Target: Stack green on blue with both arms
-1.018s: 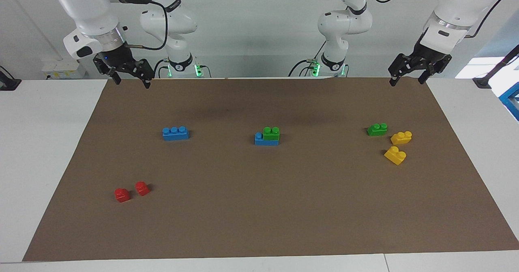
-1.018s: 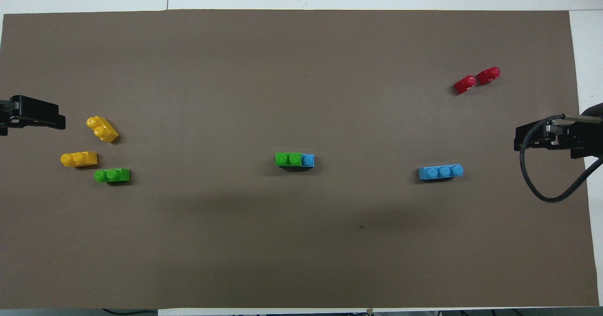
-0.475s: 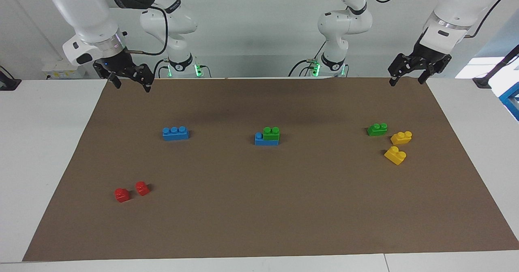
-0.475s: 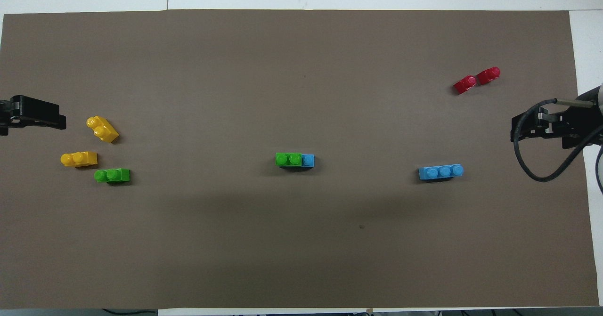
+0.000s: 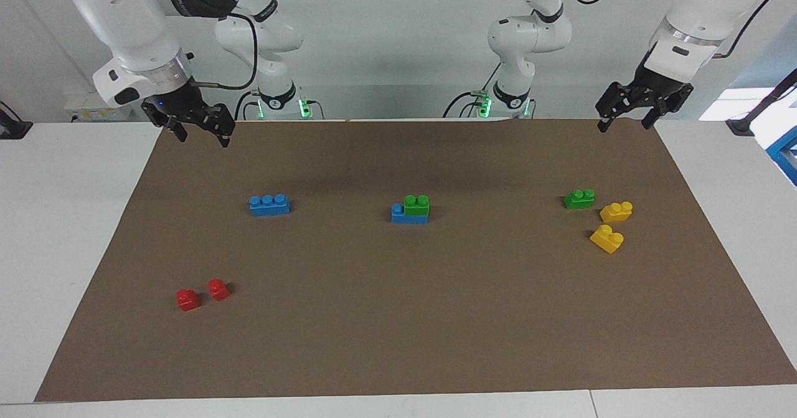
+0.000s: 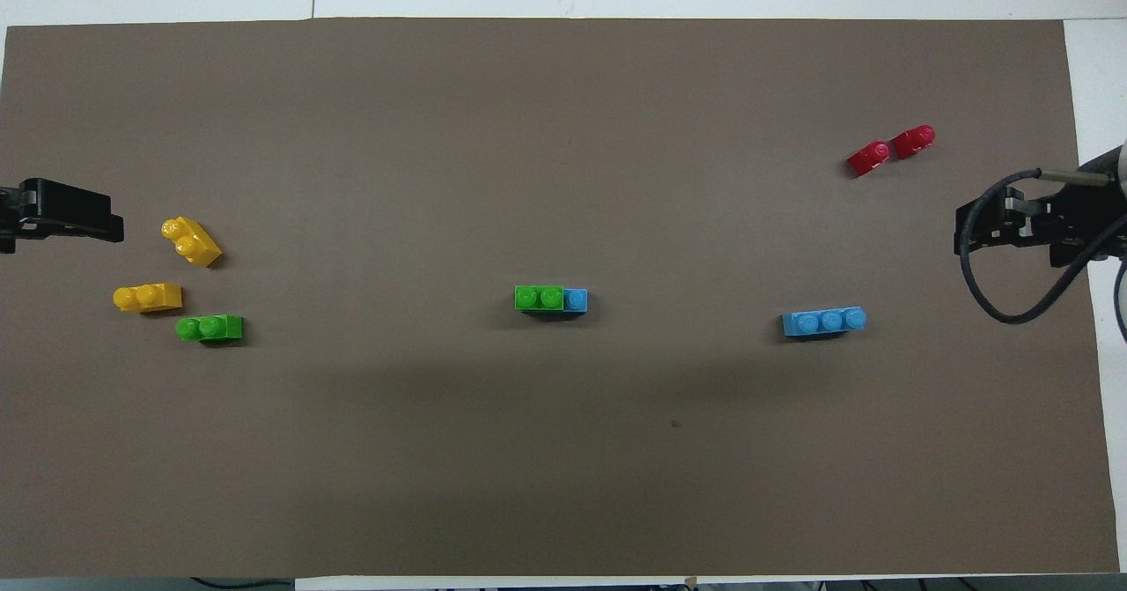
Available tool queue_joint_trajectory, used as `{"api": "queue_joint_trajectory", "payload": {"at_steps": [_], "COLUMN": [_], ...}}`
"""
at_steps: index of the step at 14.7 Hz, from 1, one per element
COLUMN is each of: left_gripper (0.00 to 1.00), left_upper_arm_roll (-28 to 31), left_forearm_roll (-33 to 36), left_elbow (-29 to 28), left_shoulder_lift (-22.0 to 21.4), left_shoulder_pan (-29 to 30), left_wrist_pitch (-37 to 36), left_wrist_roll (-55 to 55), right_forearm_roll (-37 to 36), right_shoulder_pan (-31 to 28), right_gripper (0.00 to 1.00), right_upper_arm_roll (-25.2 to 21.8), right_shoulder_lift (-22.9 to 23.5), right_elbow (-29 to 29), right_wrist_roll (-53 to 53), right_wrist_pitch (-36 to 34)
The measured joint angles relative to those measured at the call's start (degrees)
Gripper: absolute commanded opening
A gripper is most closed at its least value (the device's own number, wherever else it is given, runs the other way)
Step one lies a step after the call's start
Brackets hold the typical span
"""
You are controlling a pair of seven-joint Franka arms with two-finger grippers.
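Note:
A green brick (image 5: pixel 416 205) sits on a blue brick (image 5: pixel 398 213) in the middle of the brown mat, covering two of its studs; the pair also shows in the overhead view, green (image 6: pixel 539 297) on blue (image 6: pixel 576 299). A second green brick (image 5: pixel 579 199) (image 6: pixel 209 328) lies toward the left arm's end. A second blue brick (image 5: pixel 269 205) (image 6: pixel 823 321) lies alone toward the right arm's end. My left gripper (image 5: pixel 626 123) (image 6: pixel 62 221) hangs open and empty over the mat's edge at its own end. My right gripper (image 5: pixel 200 136) (image 6: pixel 968 230) hangs open and empty over the mat's edge at its end.
Two yellow bricks (image 5: pixel 616 211) (image 5: pixel 607 238) lie beside the loose green brick, a little farther from the robots. Two small red bricks (image 5: pixel 187 299) (image 5: pixel 218 289) lie farther from the robots than the loose blue brick. The brown mat (image 5: pixel 398 331) covers most of the white table.
My right gripper has shifted a little over its end of the mat, away from the robots. The left arm and all bricks have not moved.

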Motion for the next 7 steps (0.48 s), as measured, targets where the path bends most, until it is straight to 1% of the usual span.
{"api": "queue_joint_trajectory", "payload": {"at_steps": [7], "left_gripper": [1.00], "left_upper_arm_roll": [0.0], "left_forearm_roll": [0.0], "left_elbow": [0.0], "left_shoulder_lift": [0.0], "left_shoulder_pan": [0.0], "left_wrist_pitch": [0.0], "left_wrist_roll": [0.0], "right_forearm_roll": [0.0], "right_shoulder_pan": [0.1], "right_gripper": [0.95], "right_upper_arm_roll": [0.1], "right_shoulder_lift": [0.1], "right_elbow": [0.0], "right_wrist_roll": [0.0], "right_wrist_pitch": [-1.7]}}
